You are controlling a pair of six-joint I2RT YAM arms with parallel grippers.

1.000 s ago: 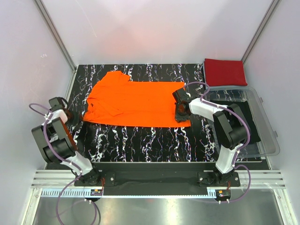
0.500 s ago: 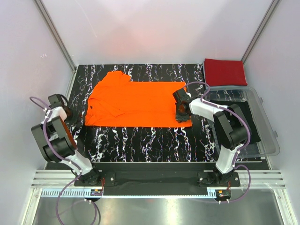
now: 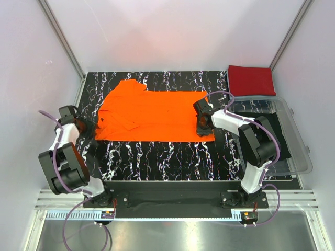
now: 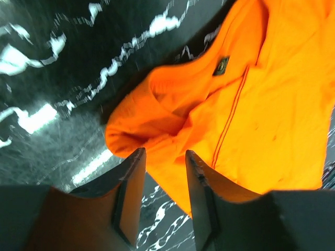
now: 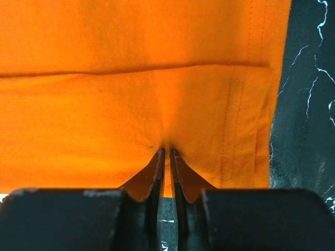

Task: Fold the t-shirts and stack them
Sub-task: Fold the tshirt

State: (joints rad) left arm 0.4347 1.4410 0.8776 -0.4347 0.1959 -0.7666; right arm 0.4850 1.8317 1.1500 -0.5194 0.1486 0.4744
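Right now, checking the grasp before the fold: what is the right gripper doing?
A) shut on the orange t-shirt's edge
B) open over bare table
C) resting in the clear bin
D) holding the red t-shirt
A: the right gripper is closed on the orange t-shirt, cloth puckering at its tips.

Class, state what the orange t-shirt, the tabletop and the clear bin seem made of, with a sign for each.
Orange t-shirt: soft matte knit, perhaps cotton; stitched hems, creases.
Tabletop: glossy black, white marble veins, likely laminate; glare patches.
Clear bin: see-through plastic, probably; dark surface shows through.
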